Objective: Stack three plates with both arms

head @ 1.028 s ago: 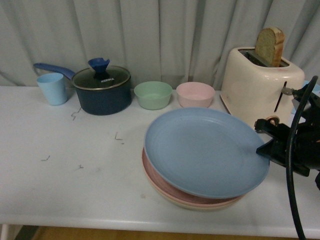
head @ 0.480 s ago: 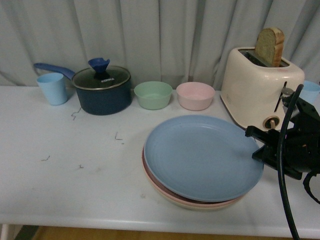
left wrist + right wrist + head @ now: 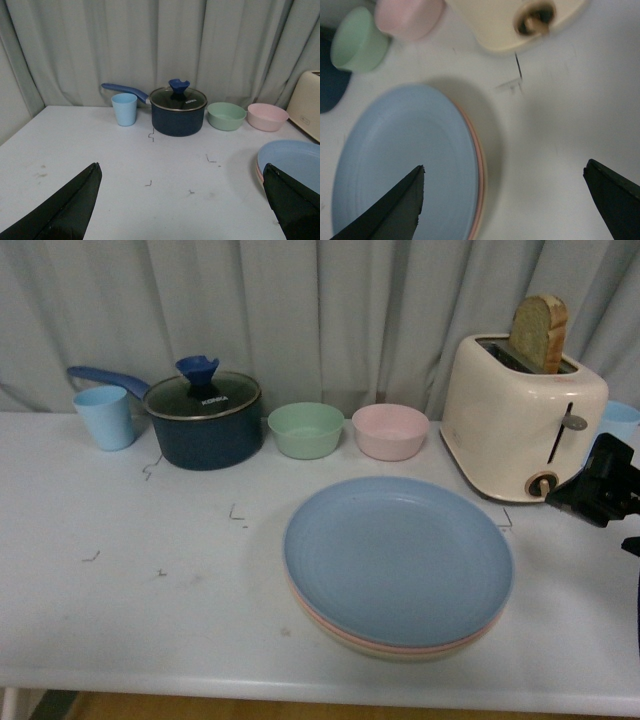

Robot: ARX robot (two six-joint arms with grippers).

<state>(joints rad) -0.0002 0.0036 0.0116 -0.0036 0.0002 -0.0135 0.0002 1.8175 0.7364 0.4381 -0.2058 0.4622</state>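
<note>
Left gripper point(image 3: 182, 210) is spread wide, empty, with bare table point(image 3: 150, 580) between its fingers. To its right sits the blue plate point(image 3: 398, 558), atop the pink plate point(image 3: 322, 617) and cream plate point(image 3: 400, 652) — edges nearly flush. Further right, the right gripper point(image 3: 520, 205) is wide open and empty, beside the stack's rim, near the toaster point(image 3: 520, 420).

blue plate point(image 3: 397, 558) now flat on the pink one, no longer tilted, right gripper point(image 3: 598, 485) let go, pulled back toward the toaster point(image 3: 520, 415)
</note>
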